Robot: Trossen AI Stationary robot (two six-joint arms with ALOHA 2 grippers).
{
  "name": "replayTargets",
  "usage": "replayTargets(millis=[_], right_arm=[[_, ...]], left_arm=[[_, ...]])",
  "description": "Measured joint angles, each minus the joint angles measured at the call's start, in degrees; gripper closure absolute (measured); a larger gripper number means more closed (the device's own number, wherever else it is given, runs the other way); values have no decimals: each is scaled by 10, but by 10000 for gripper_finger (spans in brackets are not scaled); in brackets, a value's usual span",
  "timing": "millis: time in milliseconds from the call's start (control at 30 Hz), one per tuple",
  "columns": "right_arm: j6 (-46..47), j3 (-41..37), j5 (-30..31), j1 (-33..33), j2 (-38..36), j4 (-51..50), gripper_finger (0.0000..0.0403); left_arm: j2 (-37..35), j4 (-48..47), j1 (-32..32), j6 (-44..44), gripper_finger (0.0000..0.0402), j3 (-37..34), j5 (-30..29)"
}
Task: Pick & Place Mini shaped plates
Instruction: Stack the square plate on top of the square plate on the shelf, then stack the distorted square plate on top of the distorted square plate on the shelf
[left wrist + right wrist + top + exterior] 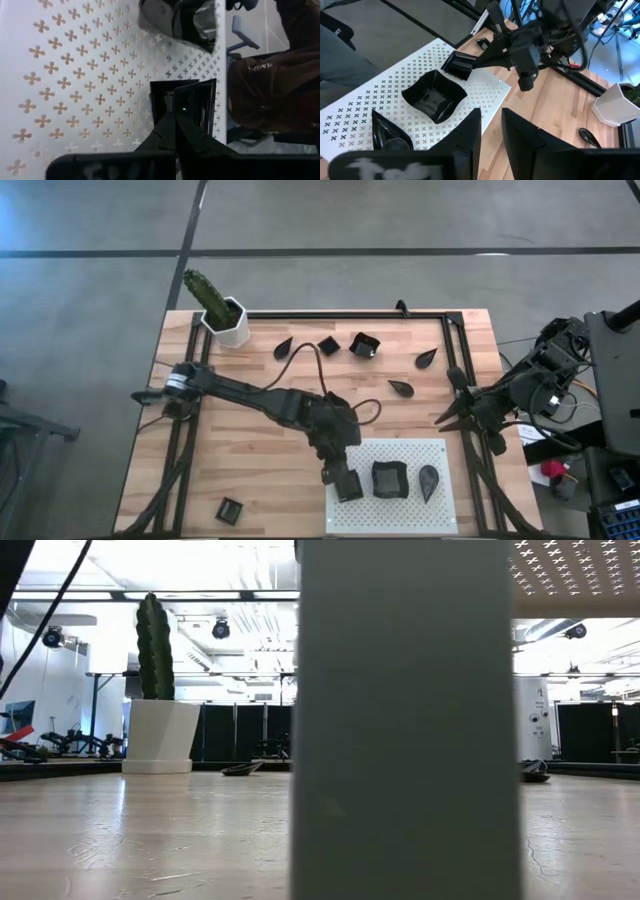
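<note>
Square mini plate [346, 483] in left gripper [342, 478], edges square to board [420, 510].

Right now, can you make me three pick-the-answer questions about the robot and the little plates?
1. Where is the left gripper? A over the white board; B beside the cactus; C off the table.
2. How many dark plates are on the board? A one; B three; C six.
3. How are the right gripper's fingers? A open; B shut on a plate; C hidden.
Answers: 1 A, it pinches the square plate there. 2 B, the square plate, wavy plate and teardrop plate. 3 A, a gap shows between them.
</note>
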Motion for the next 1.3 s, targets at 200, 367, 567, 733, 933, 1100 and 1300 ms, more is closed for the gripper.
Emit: replayTargets(millis=[200,367,567,733,933,1100,1300], right_arm=[[-1,0,0,0,0,0,318],[0,0,0,0,0,0,314],[0,0,0,0,0,0,323],[0,0,0,0,0,0,333],[0,0,0,0,0,0,330],[0,0,0,0,1,0,321],[-1,0,0,0,3,1,314]], left_arm=[[-1,3,0,1,401,0,0],[-1,1,0,10,396,0,-6],[-1,1,1,11,370,0,-9],[-2,1,3,11,347,0,-9],[-12,-1,14,35,344,0,-2],[-39,-11,26,75,346,2,-6],[-86,-39,35,141,348,5,-139]])
